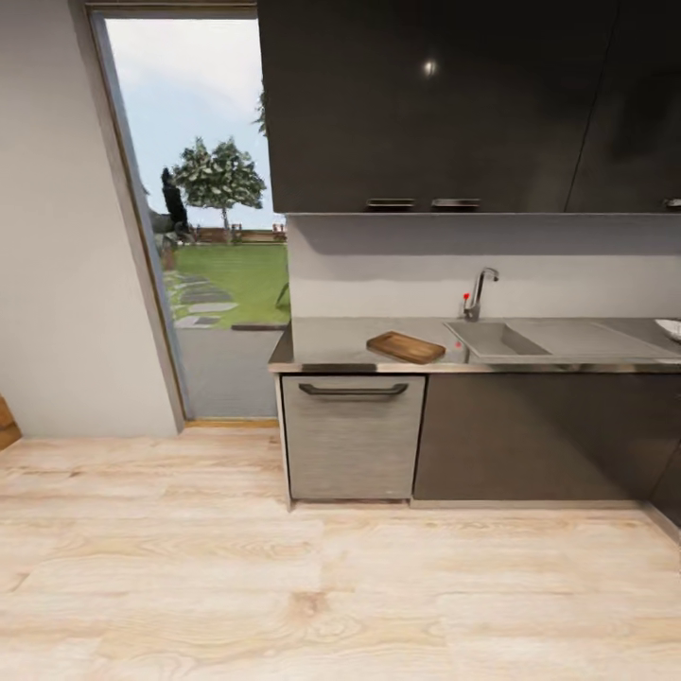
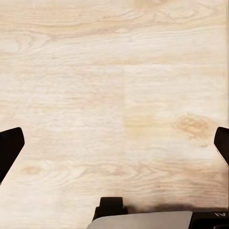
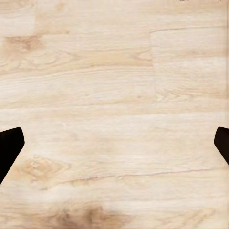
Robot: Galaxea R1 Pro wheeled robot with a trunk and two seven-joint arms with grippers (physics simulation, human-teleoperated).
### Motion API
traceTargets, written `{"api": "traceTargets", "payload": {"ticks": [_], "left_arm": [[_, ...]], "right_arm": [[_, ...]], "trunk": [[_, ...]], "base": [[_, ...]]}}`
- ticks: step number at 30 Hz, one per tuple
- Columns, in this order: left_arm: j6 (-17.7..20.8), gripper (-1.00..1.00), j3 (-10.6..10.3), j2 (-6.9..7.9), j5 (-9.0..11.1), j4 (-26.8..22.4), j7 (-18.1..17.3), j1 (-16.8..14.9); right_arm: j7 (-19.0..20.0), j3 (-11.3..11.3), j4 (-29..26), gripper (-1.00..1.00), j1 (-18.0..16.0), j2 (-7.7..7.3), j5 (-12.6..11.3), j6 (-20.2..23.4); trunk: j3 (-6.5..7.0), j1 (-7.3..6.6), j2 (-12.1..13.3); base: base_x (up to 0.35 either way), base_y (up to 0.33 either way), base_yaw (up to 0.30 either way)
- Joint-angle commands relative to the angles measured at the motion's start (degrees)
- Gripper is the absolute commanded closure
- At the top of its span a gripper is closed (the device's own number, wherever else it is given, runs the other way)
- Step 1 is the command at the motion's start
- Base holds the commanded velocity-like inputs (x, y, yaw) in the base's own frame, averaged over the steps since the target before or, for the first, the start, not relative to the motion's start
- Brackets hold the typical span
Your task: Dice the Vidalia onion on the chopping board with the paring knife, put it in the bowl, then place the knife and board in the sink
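Observation:
From across the kitchen, the head view takes in the grey countertop point(image 1: 331, 342). On it lies the brown chopping board point(image 1: 406, 347), just left of the sink point(image 1: 497, 339) with its chrome tap point(image 1: 480, 291). A white bowl point(image 1: 672, 328) peeks in at the counter's far right edge. The onion and the paring knife are out of view. My left gripper point(image 2: 114, 143) hangs open over the wood floor, its dark fingertips point(image 2: 9, 148) wide apart. My right gripper point(image 3: 114, 145) is likewise open above the floor, with nothing between its fingers.
Dark wall cabinets point(image 1: 454, 104) hang above the counter. A steel-fronted dishwasher point(image 1: 352, 435) sits below the board. A tall glass door point(image 1: 203, 227) to the garden is at the left. Light wood plank floor point(image 1: 284, 586) lies between me and the counter.

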Motion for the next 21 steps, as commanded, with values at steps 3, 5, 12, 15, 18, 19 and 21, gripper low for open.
{"api": "traceTargets", "payload": {"ticks": [3, 5, 12, 15, 18, 19, 21], "left_arm": [[-0.11, -1.00, 0.07, 0.02, -0.03, -0.04, 0.01, 0.01], [-0.13, -1.00, 0.07, 0.04, -0.03, -0.04, 0.01, 0.01], [-0.08, -1.00, 0.25, -0.34, 0.46, -0.27, 0.08, 0.01], [-0.06, -1.00, 0.27, -0.41, 0.49, -0.27, 0.09, 0.01], [-0.05, -1.00, 0.28, -0.42, 0.50, -0.29, 0.09, 0.01], [-0.05, -1.00, 0.28, -0.43, 0.50, -0.30, 0.10, 0.01], [-0.05, -1.00, 0.28, -0.43, 0.50, -0.30, 0.10, 0.01]], "right_arm": [[-0.04, -0.01, -0.03, -1.00, 0.00, 0.02, -0.17, -0.13], [-0.05, -0.01, -0.03, -1.00, 0.00, 0.02, -0.17, -0.13], [-0.06, -0.01, -0.03, -1.00, 0.00, 0.02, -0.17, -0.13], [-0.03, -0.01, -0.03, -1.00, 0.00, 0.02, -0.17, -0.13], [-0.04, -0.01, -0.03, -1.00, 0.00, 0.02, -0.17, -0.12], [-0.05, -0.01, -0.03, -1.00, 0.00, 0.02, -0.17, -0.12], [-0.05, -0.01, -0.03, -1.00, 0.00, 0.02, -0.17, -0.12]], "trunk": [[-0.04, 0.03, -0.02], [-0.04, 0.03, -0.02], [-0.04, 0.03, -0.02], [0.31, -0.41, 0.78], [0.85, -1.07, 1.98], [1.03, -1.29, 2.38], [1.39, -1.73, 3.19]], "base": [[0.289, -0.009, -0.040], [0.280, -0.003, -0.013], [0.073, -0.001, -0.002], [0.004, 0.000, 0.000], [0.001, 0.000, 0.000], [0.000, 0.000, 0.000], [0.000, 0.000, 0.000]]}}
